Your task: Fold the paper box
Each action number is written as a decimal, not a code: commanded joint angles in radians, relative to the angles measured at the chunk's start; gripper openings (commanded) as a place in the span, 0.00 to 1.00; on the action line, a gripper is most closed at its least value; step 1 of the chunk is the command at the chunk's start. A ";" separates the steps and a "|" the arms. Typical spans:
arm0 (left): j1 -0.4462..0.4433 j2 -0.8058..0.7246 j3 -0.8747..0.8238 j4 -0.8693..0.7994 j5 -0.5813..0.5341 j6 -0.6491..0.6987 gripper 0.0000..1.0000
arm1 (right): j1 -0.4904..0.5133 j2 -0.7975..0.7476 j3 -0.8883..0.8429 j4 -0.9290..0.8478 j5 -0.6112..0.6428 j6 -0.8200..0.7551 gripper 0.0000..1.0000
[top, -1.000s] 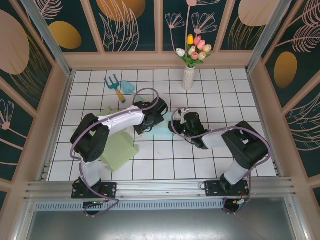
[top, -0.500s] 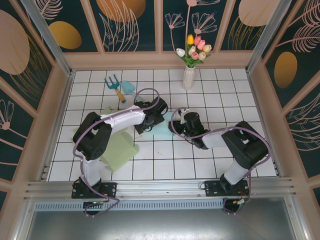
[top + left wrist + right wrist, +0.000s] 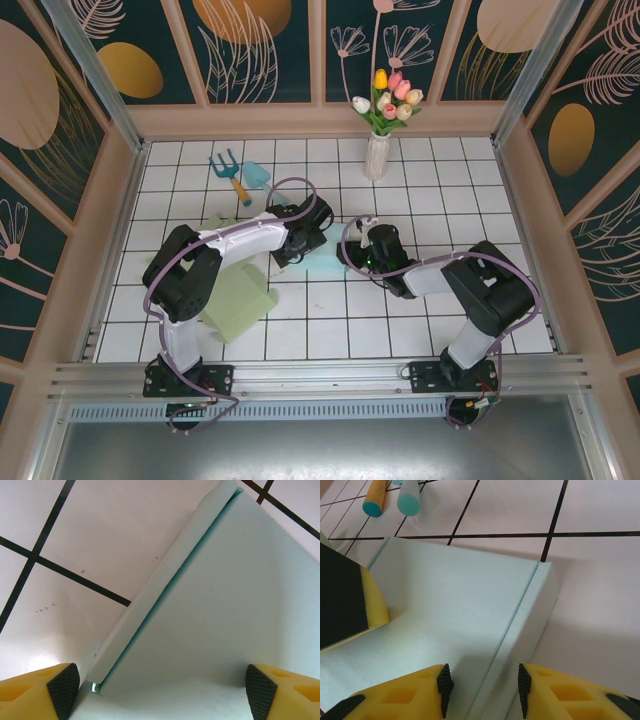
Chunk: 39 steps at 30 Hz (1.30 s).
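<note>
Now L gripper [image 3: 162, 692] hangs apart over box [image 3: 230, 605]; R gripper [image 3: 482, 687] (tilted) clamps its wall.

I note open tiles on the right side of the table [image 3: 490, 310] and its near-centre strip. The vase [image 3: 375, 157] blocks back centre, garden tools [image 3: 238, 177] back left, green boxes [image 3: 240, 305] near left. The left arm [image 3: 240, 240] and right arm [image 3: 430, 277] crowd the paper box [image 3: 323, 265] mid-table.

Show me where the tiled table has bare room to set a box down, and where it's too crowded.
Free: the tiles between the vase and the right wall; the near strip between the two arm bases. Crowded: the centre, where the left gripper and right gripper meet at the paper box, and the left side, with the green boxes and garden tools.
</note>
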<state>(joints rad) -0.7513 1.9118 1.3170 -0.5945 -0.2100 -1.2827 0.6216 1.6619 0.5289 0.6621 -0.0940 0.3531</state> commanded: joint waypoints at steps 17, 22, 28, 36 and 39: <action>-0.002 -0.044 -0.064 0.064 0.116 -0.003 0.85 | 0.006 0.053 -0.014 -0.084 -0.007 -0.007 0.44; -0.001 -0.054 -0.068 0.080 0.145 -0.005 0.86 | 0.006 0.053 -0.013 -0.083 -0.006 -0.005 0.44; -0.002 -0.057 -0.069 0.088 0.156 -0.005 0.86 | 0.005 0.058 -0.015 -0.080 -0.005 -0.003 0.44; -0.002 -0.088 -0.081 0.086 0.146 -0.011 0.81 | 0.005 0.067 -0.017 -0.072 -0.007 0.001 0.43; -0.002 -0.094 -0.098 0.100 0.143 -0.014 0.79 | 0.005 0.066 -0.018 -0.072 -0.008 0.003 0.43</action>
<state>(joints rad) -0.7444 1.8469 1.2354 -0.5495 -0.1112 -1.2854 0.6209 1.6821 0.5289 0.6975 -0.0856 0.3546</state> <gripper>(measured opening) 0.791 0.431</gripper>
